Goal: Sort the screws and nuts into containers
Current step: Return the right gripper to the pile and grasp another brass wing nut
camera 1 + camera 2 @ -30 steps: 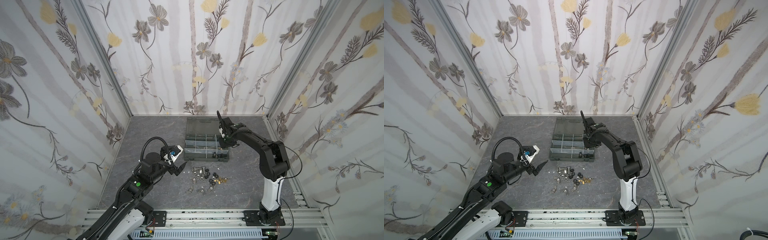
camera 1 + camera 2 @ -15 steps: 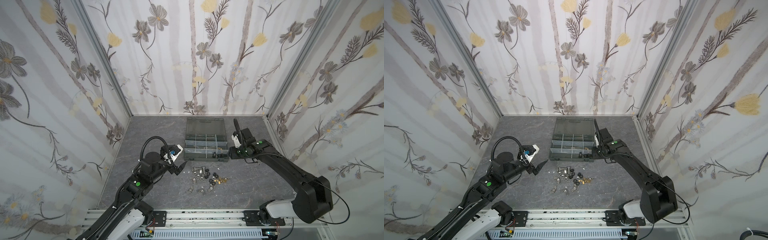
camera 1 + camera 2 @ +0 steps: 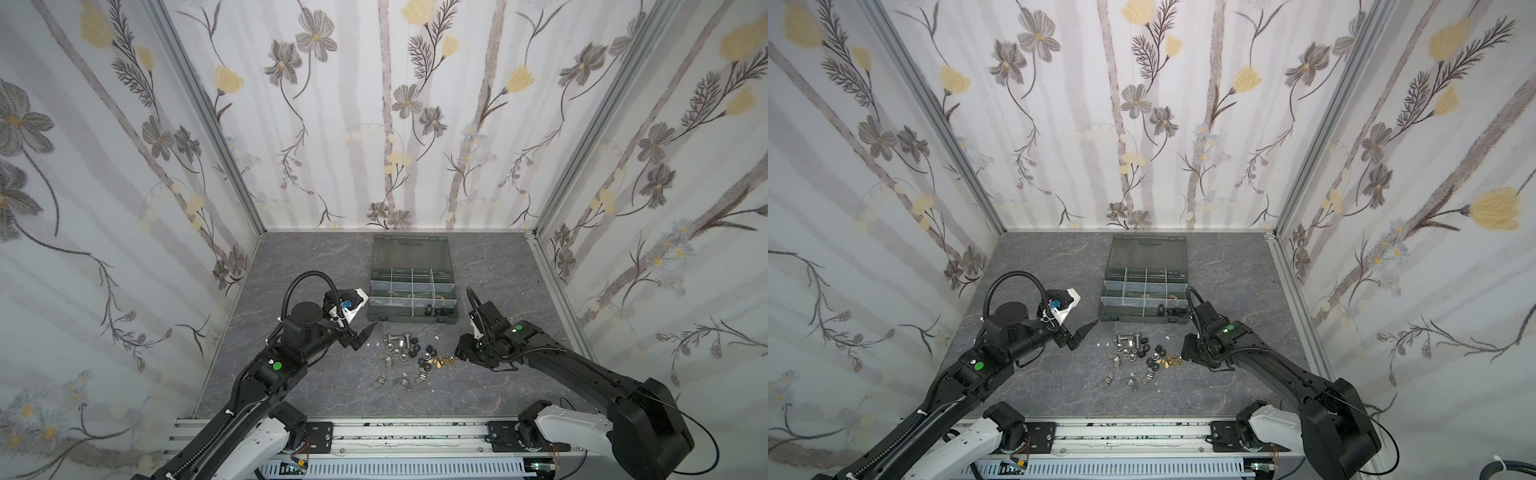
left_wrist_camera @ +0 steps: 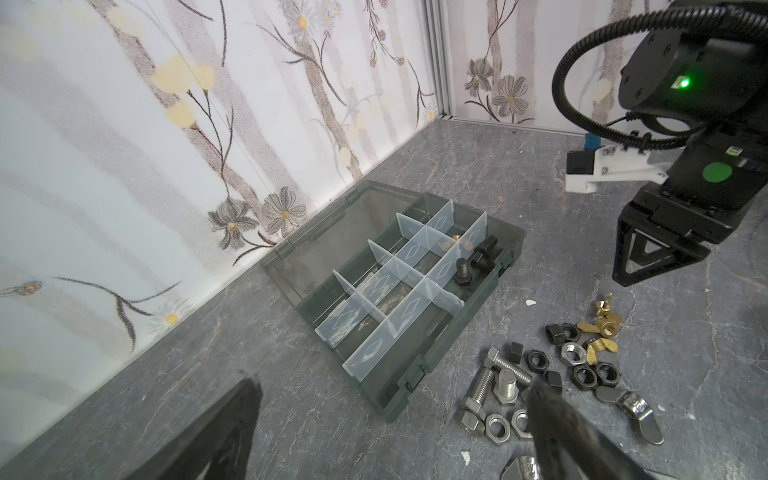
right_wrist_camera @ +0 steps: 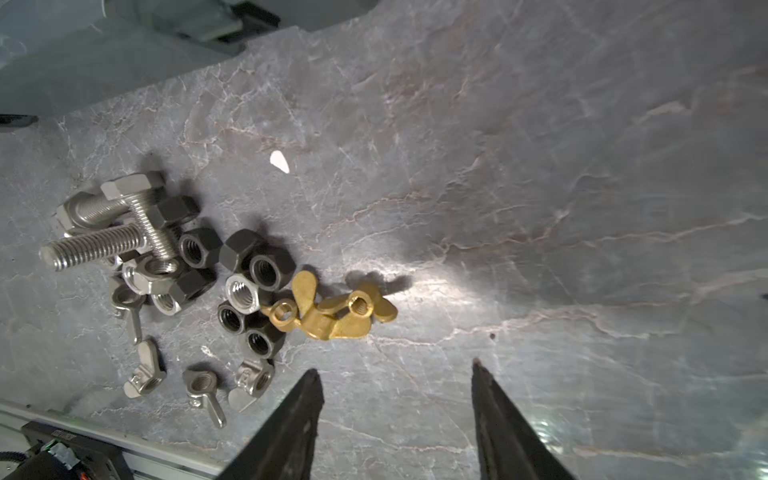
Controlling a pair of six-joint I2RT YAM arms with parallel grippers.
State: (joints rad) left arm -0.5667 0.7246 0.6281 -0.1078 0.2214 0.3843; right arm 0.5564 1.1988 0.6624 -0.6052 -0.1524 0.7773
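I read the right claw [image 5: 395, 370] as spread, with nothing between its fingers, low over the table [image 3: 311, 257] just right of the loose pile. Nearest to it lie the brass wing nuts [image 5: 328, 311], touching one another at the pile's right edge. Black and silver hex nuts [image 5: 266, 270] sit just left of them. Silver wing nuts [image 5: 199, 386] lie on the pile's near side. The silver screws [image 5: 104, 245] lie crossed at its far left. The left claw [image 3: 363, 336] is also spread and empty, held above the table by the pile's far left corner, near the case [image 3: 411, 320]. The case lies open beyond the pile, with its lid [image 3: 411, 253] flat on the far side. Two black screws [image 4: 473, 262] sit in its near right compartment [image 3: 446, 314].
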